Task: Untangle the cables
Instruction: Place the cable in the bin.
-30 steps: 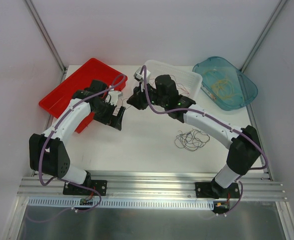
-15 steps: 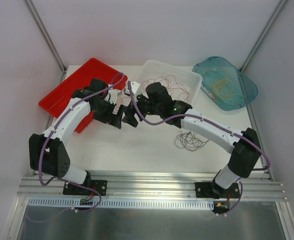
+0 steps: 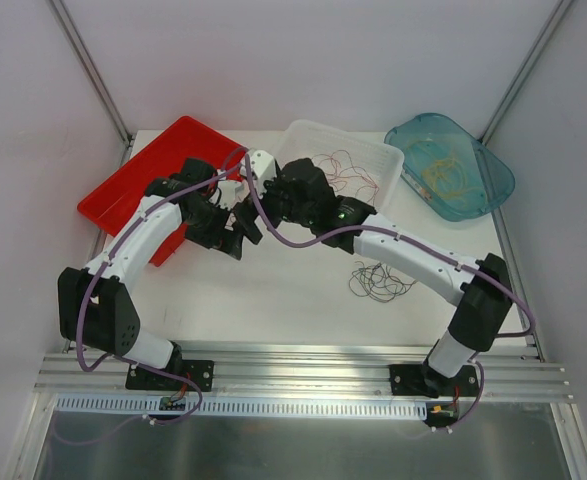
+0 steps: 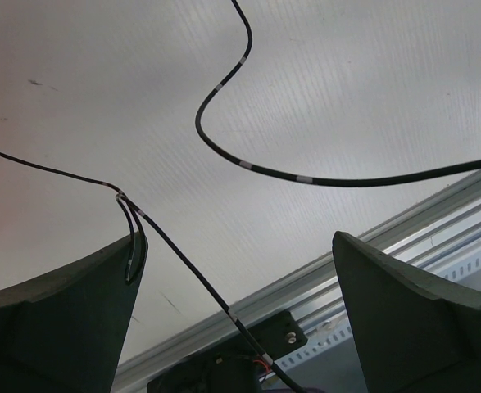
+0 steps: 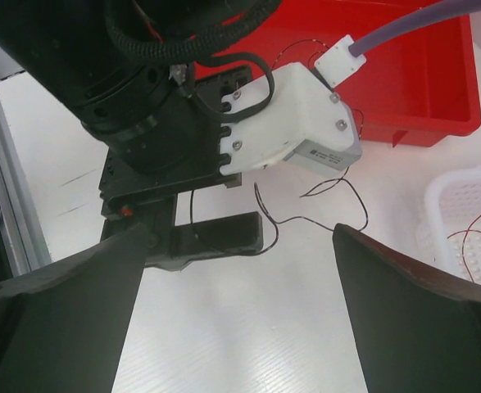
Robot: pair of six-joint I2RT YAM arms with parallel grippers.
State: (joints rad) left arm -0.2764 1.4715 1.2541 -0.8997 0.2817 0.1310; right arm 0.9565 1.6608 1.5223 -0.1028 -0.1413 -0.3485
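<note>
My left gripper (image 3: 235, 238) and right gripper (image 3: 250, 214) meet over the table just right of the red tray, both open. In the left wrist view the left gripper (image 4: 238, 239) hangs above a thin black cable (image 4: 248, 165) with pale bands. One strand is draped over its left finger (image 4: 68, 319). In the right wrist view the right gripper (image 5: 240, 234) stands wide, with nothing between its fingers. A thin black cable (image 5: 306, 218) curls beside the left gripper's finger (image 5: 215, 234). A dark tangle of cables (image 3: 381, 280) lies on the table to the right.
The red tray (image 3: 123, 185) sits at the back left, and also shows in the right wrist view (image 5: 404, 74). A white basket (image 3: 303, 135) holds red cables (image 3: 339, 170). A teal tray (image 3: 493, 165) at the back right holds yellow cables (image 3: 443, 172).
The right gripper has opened wide and swung left from the basket's edge towards the left gripper. The red cables in the basket are uncovered now. The left arm has hardly moved.
</note>
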